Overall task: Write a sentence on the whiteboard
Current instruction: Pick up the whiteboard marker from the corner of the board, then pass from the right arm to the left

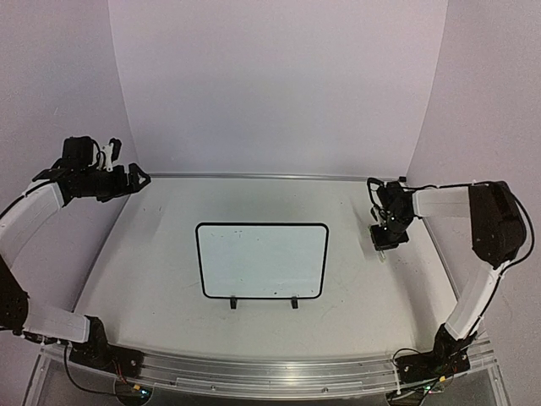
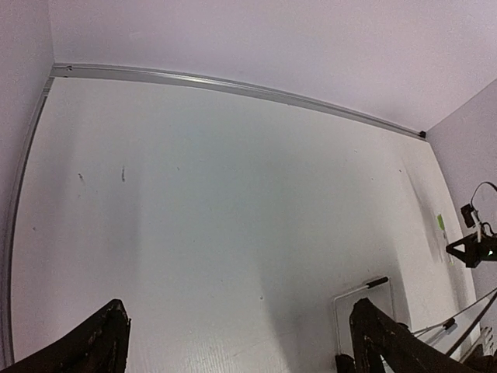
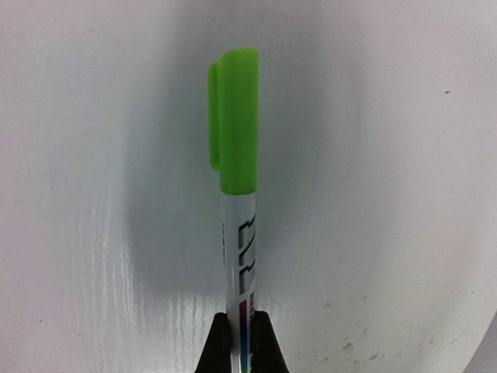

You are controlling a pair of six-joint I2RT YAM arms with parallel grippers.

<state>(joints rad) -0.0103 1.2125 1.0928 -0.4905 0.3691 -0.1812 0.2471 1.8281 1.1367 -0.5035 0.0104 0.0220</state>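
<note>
The whiteboard [image 1: 262,260] lies flat mid-table, black-bordered, its two feet clips on the near edge. Its surface shows no writing, so the sentence is not in view. A corner of the board also shows in the left wrist view [image 2: 365,305]. My right gripper [image 1: 385,244] is to the right of the board, low over the table, shut on a white marker [image 3: 239,155] with its light-green cap on. The fingers [image 3: 221,346] pinch the barrel's middle. My left gripper [image 1: 139,179] is open and empty, raised at the far left, well away from the board.
White table [image 1: 169,254] with a metal rail [image 2: 233,84] along the back edge and lilac walls on three sides. In the left wrist view the right gripper [image 2: 472,247] and a bit of green cap [image 2: 440,221] show at far right.
</note>
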